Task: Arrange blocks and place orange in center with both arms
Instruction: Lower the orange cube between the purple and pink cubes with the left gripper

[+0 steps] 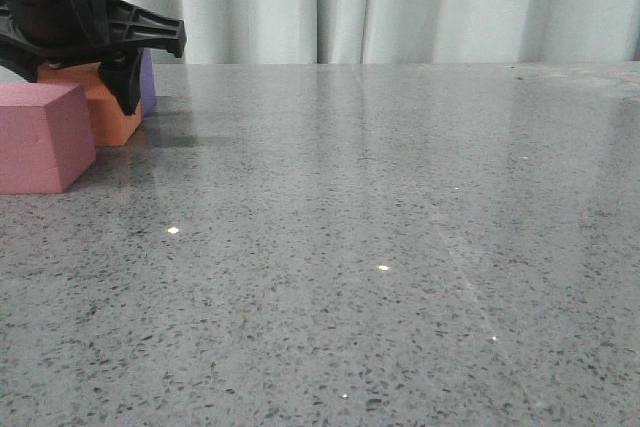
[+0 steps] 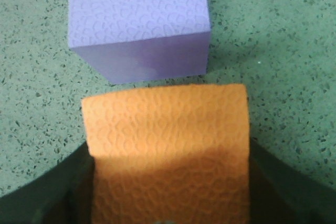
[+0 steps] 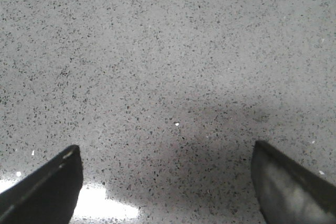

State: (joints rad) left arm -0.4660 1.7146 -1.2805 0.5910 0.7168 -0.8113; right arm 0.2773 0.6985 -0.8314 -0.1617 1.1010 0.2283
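The orange cube (image 2: 165,129) sits between the two black fingers of my left gripper (image 2: 168,187), which press against both of its sides, so the gripper is shut on it. In the front view that gripper (image 1: 105,97) is at the far left over the orange cube (image 1: 110,117), whose base looks level with the table. The purple cube (image 2: 139,22) stands just beyond the orange one with a narrow gap; only a sliver of the purple cube (image 1: 148,82) shows in the front view. The pink-red cube (image 1: 40,137) rests nearer, left of the orange one. My right gripper (image 3: 168,182) hangs open over bare table.
The grey speckled table (image 1: 400,227) stretches right of the cubes. A pale curtain (image 1: 400,2) hangs behind its far edge. The right arm does not show in the front view.
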